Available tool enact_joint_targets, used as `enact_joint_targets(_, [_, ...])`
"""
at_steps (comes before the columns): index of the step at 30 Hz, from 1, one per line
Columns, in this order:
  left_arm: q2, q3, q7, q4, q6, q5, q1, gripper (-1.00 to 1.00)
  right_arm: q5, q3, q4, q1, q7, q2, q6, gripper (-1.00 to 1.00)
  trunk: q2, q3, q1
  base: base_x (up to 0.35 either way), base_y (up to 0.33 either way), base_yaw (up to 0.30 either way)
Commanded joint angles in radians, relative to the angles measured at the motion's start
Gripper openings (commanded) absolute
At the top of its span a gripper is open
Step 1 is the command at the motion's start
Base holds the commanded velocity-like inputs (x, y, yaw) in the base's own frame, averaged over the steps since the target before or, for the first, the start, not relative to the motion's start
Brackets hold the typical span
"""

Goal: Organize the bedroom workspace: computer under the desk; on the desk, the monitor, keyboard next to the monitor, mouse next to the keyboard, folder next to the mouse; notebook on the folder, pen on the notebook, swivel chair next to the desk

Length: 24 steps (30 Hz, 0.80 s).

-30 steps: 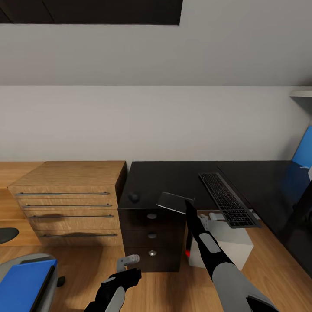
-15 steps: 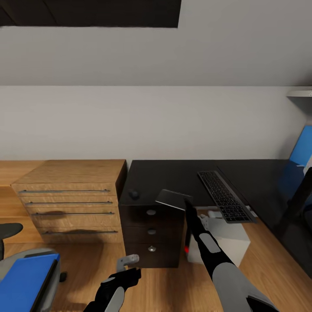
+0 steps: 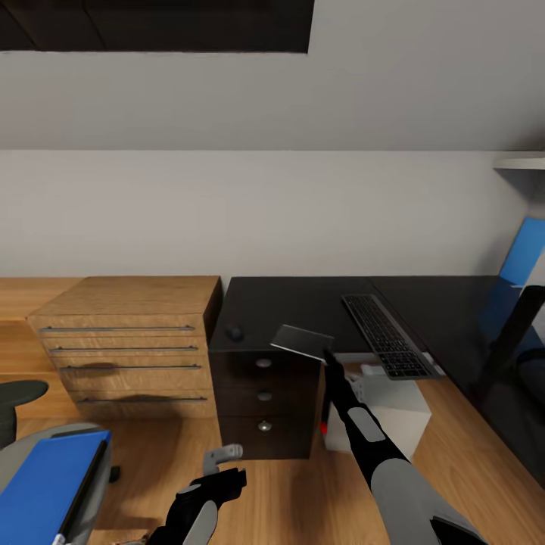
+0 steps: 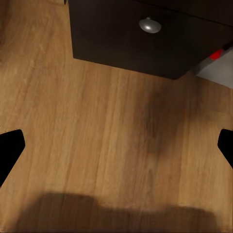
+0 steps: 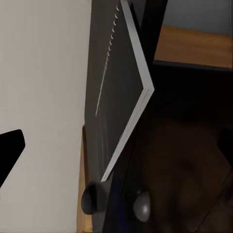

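Right pincer (image 3: 327, 352) is open and empty next to the notebook (image 3: 303, 342), a thin grey slab lying with a corner over the front edge of the glossy black worktop (image 3: 303, 306), above the drawers. Risks: thin stiff cover gripped at one corner could pivot or slip out and drop to the plank floor; the mouse (image 3: 235, 331), small and round, sits close by near the left end and could get knocked. Keyboard (image 3: 387, 346) overhangs the front edge, looks tippy. Folder (image 3: 45, 488) still on the chair (image 3: 15, 454). Left pincer (image 3: 221, 456) apart, empty, low over the floor.

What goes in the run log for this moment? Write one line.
right gripper: open, empty, by thin grey notebook on glossy black desk's front edge | left gripper: open, low over oak floor | bright blue folder: on grey swivel chair
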State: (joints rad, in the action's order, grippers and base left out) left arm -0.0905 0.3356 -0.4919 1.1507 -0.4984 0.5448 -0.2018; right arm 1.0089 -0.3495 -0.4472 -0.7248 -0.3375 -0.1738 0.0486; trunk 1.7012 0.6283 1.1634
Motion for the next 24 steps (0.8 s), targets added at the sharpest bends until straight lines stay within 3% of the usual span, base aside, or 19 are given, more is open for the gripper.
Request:
enact_joint_targets(1, [0.001,0.002,-0.01,0.001,-0.001,0.011,-0.001,1.0,0.01,-0.004,0.0,-0.001,-0.005,-0.001,0.005,1.0,0.001,0.001,-0.001,-0.254,-0.001,0.0])
enact_joint_targets(10, [0.001,0.0,-0.011,0.001,-0.002,0.012,-0.001,1.0,0.005,-0.004,0.004,-0.001,0.002,-0.001,0.005,1.0,0.001,0.001,-0.001,-0.28,0.0,0.0])
enact_joint_targets(17, [0.001,-0.002,-0.012,0.015,-0.002,0.012,-0.001,1.0,0.0,-0.004,0.007,-0.001,0.039,-0.001,0.004,1.0,0.001,0.001,-0.001,-0.066,0.0,0.0])
enact_joint_targets(20, [0.002,-0.001,-0.013,0.027,-0.003,0.01,-0.001,1.0,-0.008,-0.005,0.018,-0.001,0.046,-0.001,0.004,1.0,-0.02,-0.008,-0.012,-0.012,0.0,0.0])
enact_joint_targets(21, [0.002,-0.001,-0.013,0.031,-0.003,0.009,-0.001,1.0,-0.019,-0.005,0.033,-0.001,0.047,-0.001,0.003,1.0,-0.027,-0.012,-0.016,-0.006,0.0,0.0])
enact_joint_targets(22, [0.002,0.0,-0.012,0.035,-0.003,0.008,-0.001,1.0,-0.066,-0.006,0.096,0.0,0.046,-0.001,-0.026,1.0,-0.034,-0.015,-0.02,-0.002,0.0,0.0])
enact_joint_targets(24, [0.002,-0.001,-0.013,0.036,-0.003,0.008,-0.001,1.0,-0.107,-0.005,0.143,0.001,0.044,-0.001,-0.063,1.0,-0.048,-0.021,-0.027,-0.001,0.0,0.0])
